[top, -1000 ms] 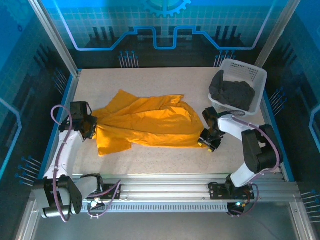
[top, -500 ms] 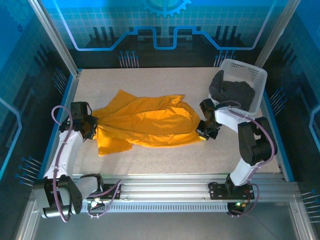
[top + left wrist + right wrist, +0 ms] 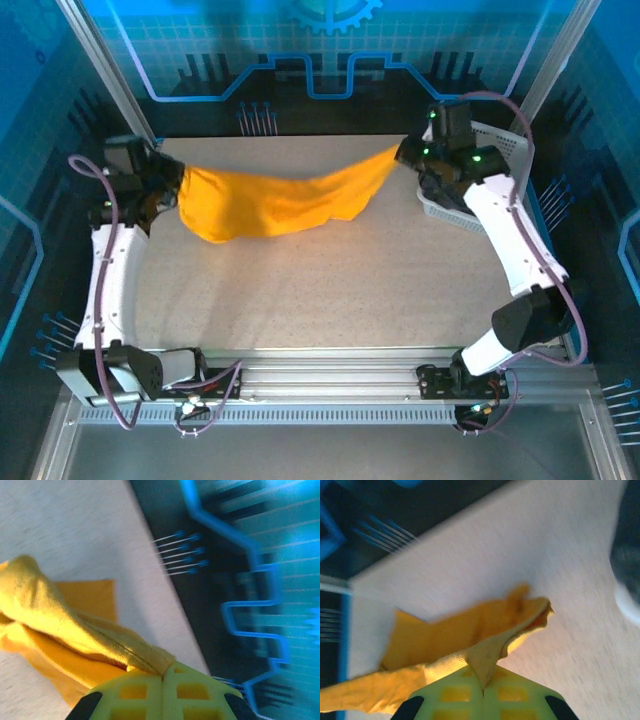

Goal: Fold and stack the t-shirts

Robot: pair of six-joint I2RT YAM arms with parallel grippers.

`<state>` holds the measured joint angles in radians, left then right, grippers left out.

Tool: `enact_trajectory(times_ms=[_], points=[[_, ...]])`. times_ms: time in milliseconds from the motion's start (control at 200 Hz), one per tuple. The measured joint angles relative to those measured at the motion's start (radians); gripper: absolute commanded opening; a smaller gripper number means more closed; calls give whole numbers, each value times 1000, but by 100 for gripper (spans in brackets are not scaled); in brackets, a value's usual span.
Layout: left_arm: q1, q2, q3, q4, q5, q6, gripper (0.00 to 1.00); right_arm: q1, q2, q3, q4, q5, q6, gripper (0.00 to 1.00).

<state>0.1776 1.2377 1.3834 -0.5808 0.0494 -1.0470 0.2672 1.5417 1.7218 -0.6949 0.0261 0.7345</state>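
orange-yellow t-shirt [image 3: 280, 200] | aloft, stretched, sagging | charcoal t-shirt [image 3: 432, 187] | bunched, far right

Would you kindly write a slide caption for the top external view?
The left tool and right tool hold the orange-yellow t-shirt stretched between them over the table.

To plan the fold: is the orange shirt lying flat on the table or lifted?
Lifted: the orange shirt hangs stretched between the left pincer and the right pincer, each shut on an end.

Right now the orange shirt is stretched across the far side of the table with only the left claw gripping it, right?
Not only the left. The right gripper is shut on the other end of the orange shirt too, as the right wrist view shows; the left gripper holds its own end.
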Motion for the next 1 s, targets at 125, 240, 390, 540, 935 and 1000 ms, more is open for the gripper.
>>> enact_trajectory(times_ms=[125, 240, 390, 540, 935, 1000], points=[[0, -78, 68, 31, -23, -2, 0, 0, -103, 6, 52, 8, -10, 0], [0, -184, 68, 39, -72, -2, 0, -2, -232, -56, 114, 14, -10, 0], [0, -294, 99, 59, -160, -2, 0, -10, -407, -153, 193, 21, -9, 0], [0, -289, 209, 102, -214, -1, 0, -29, -491, -175, 249, 19, 14, 0], [69, 91, 278, 182, -42, -80, 0, -43, -96, -44, 387, -128, 117, 0], [87, 209, 303, 205, 39, -80, 0, -46, 9, 3, 401, -152, 126, 0]])
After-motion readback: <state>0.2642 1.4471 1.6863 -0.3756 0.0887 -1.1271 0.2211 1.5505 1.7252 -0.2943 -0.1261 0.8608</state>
